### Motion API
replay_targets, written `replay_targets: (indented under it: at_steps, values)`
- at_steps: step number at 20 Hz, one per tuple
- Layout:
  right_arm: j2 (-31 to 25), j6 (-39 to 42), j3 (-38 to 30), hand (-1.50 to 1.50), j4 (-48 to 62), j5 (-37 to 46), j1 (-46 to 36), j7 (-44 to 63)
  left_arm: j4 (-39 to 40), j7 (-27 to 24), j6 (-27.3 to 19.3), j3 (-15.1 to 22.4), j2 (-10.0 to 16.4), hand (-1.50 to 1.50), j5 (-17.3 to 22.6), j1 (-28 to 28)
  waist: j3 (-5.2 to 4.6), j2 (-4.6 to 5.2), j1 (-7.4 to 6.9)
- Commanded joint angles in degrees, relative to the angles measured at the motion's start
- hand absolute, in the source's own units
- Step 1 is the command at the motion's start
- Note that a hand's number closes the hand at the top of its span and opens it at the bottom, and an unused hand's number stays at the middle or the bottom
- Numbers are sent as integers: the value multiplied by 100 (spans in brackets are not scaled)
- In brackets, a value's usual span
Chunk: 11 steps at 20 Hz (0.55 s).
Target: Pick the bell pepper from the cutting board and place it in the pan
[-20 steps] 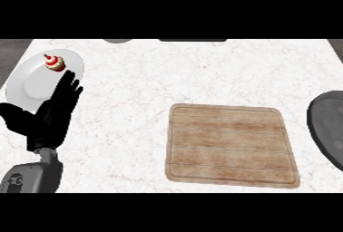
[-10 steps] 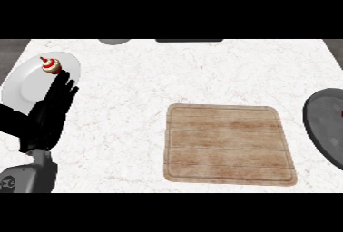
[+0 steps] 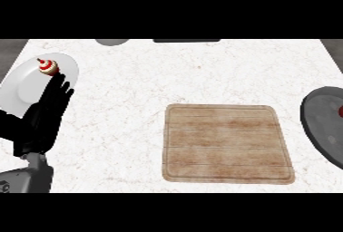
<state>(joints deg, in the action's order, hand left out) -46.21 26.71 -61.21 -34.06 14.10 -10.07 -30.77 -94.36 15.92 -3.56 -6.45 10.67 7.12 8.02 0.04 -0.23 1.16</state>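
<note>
The wooden cutting board (image 3: 227, 143) lies bare on the white counter, right of centre. At the right edge shows part of the dark grey pan (image 3: 321, 124); a small red shape (image 3: 340, 110), cut off by the view's edge, sits in it, and I cannot tell what it is. No bell pepper shows elsewhere. My left hand (image 3: 44, 118) stands at the left with its fingers straight and pointing up, holding nothing. My right hand does not show.
A white plate (image 3: 26, 84) at the far left carries a small red-and-white cupcake (image 3: 47, 66). A grey round object (image 3: 112, 41) and a dark flat object (image 3: 186, 40) sit at the counter's back edge.
The view has shifted a little to the right, so more of the pan shows at the right edge. The left hand holds the same pose.
</note>
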Motion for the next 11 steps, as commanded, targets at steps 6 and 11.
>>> replay_targets:
  at_steps: [6, 11]
  values:
    - [-396, 1263, -331, -150, 20, -760, 1427, -753, 380, -322, 171, -93, 14, 0, 4, 105, -5, 17, -35]
    - [-390, 935, -74, -150, 178, -888, 1449, -867, 79, -284, 128, 117, -163, 0, -126, -146, 0, 19, -96]
